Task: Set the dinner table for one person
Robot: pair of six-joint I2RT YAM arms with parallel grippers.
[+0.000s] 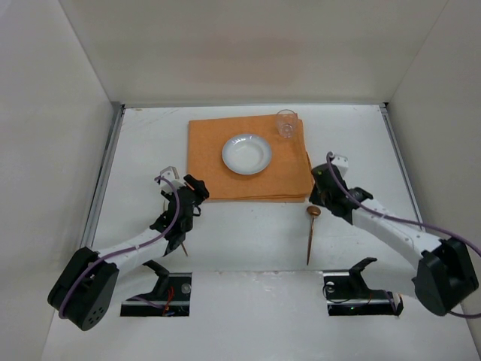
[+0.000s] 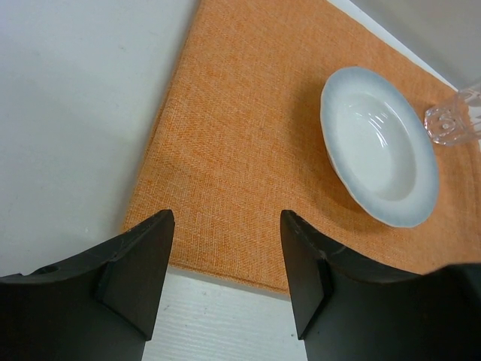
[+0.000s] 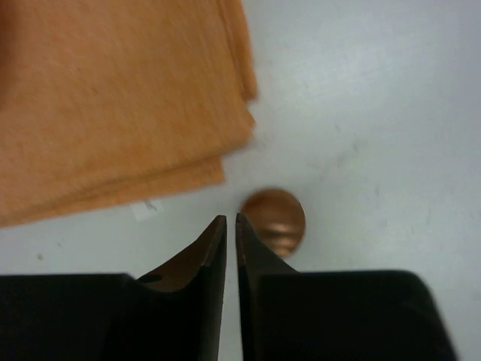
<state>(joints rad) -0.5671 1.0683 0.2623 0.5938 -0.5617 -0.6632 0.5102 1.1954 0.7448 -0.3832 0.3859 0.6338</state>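
The white dinner table (image 1: 248,244) holds an orange cloth mat (image 1: 248,162) at the back centre. A white plate (image 1: 246,153) sits on the mat, with a clear glass (image 1: 285,124) at its far right corner. A copper spoon (image 1: 310,233) lies on the table just off the mat's near right corner, bowl end toward the mat. My left gripper (image 1: 197,188) is open and empty over the mat's near left edge (image 2: 225,214). My right gripper (image 1: 319,197) is shut and empty (image 3: 231,218), its tips just behind the spoon bowl (image 3: 274,222).
A thin dark utensil (image 1: 183,247) pokes out from under my left arm. Metal rails (image 1: 101,188) run along the table's side edges. White walls enclose the back and sides. Two cut-outs with the arm mounts (image 1: 158,297) lie at the near edge.
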